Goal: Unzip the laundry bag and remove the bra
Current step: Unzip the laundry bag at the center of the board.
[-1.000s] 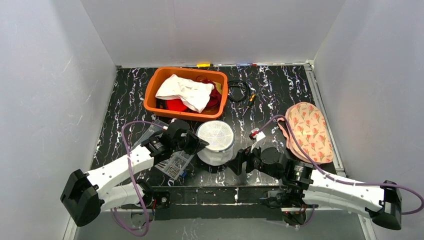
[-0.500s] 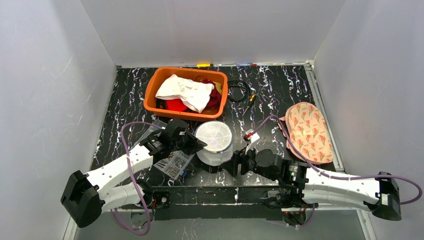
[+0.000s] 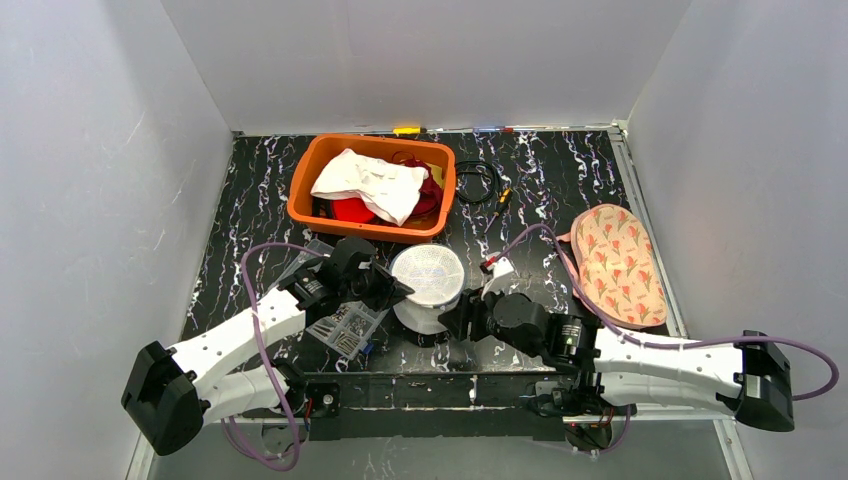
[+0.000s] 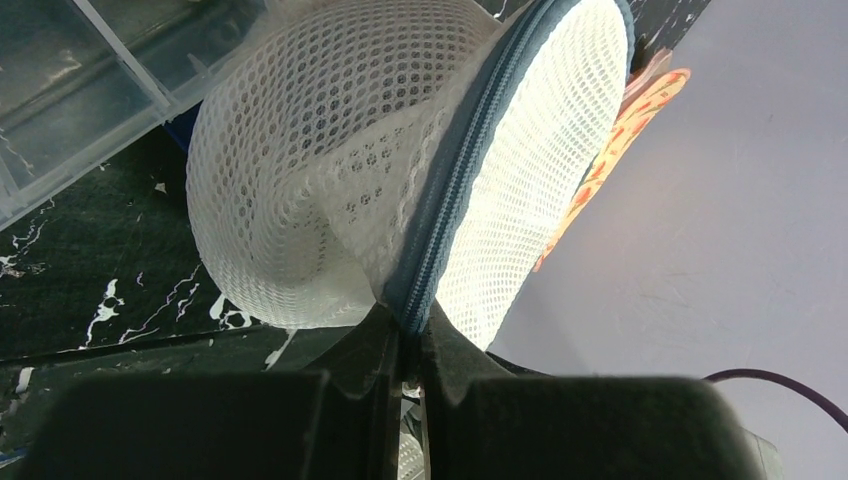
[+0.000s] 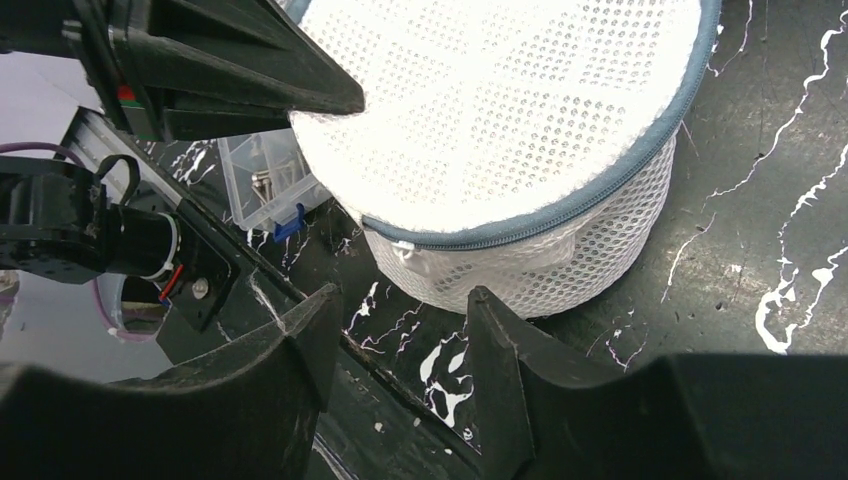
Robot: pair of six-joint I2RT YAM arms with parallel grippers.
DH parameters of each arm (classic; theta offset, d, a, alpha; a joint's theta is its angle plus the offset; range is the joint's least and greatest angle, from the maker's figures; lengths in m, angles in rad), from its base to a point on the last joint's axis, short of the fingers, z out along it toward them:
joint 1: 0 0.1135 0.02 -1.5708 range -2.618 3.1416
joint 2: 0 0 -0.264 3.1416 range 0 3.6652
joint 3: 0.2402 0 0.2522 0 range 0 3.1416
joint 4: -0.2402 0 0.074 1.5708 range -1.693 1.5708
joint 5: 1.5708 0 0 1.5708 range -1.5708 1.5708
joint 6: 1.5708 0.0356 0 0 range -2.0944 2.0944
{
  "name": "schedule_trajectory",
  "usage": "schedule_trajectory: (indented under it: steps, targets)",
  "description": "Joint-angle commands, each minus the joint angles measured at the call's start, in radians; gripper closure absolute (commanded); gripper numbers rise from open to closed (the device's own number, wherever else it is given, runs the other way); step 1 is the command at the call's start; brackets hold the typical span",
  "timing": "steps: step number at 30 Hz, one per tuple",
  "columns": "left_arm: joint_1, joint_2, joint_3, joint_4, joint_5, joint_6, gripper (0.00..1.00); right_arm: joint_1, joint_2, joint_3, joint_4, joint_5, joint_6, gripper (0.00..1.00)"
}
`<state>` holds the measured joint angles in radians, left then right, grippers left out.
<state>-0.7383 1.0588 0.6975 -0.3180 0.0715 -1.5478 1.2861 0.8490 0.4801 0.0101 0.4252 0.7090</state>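
The white mesh laundry bag [image 3: 428, 283], a squat cylinder with a blue-grey zipper round its top rim, stands at the near middle of the table. My left gripper [image 3: 398, 291] is shut on the zipper seam [image 4: 470, 170] at the bag's left edge [image 4: 411, 318]. My right gripper [image 3: 452, 320] is open and empty, low beside the bag's near right side. Its fingers frame the table just short of the bag's wall [image 5: 400, 300], under a small white zipper tab [image 5: 404, 250]. The zipper looks shut where it shows. A pink floral fabric piece [image 3: 617, 262] lies at the right. The bag's inside is hidden.
An orange bin [image 3: 300, 196] of white and red cloth stands behind the bag. A clear box of screws [image 3: 346, 329] lies under my left arm. A black cable [image 3: 477, 181] lies at the back. Grey walls enclose the table on three sides.
My right arm has moved left and forward, bringing its open gripper up to the bag's near side. My left gripper has stayed on the bag's rim.
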Motion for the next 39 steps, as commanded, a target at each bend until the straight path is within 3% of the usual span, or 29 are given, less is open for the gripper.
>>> schedule_trajectory:
  steps: [1,13,23,39]
  targets:
    - [0.009,-0.011,0.035,-0.055,0.01,0.008,1.0,0.005,0.03,0.062,0.06,0.036,0.018,0.44]
    - [0.008,-0.013,0.04,-0.047,0.032,-0.003,1.0,0.005,0.054,0.015,0.163,0.039,0.001,0.44]
    - [0.01,0.013,0.004,0.081,0.109,-0.175,1.0,0.005,-0.027,-0.085,0.265,0.033,-0.008,0.37]
    - [0.012,0.03,0.01,0.092,0.155,-0.191,1.0,0.004,-0.082,-0.156,0.36,0.107,0.019,0.42]
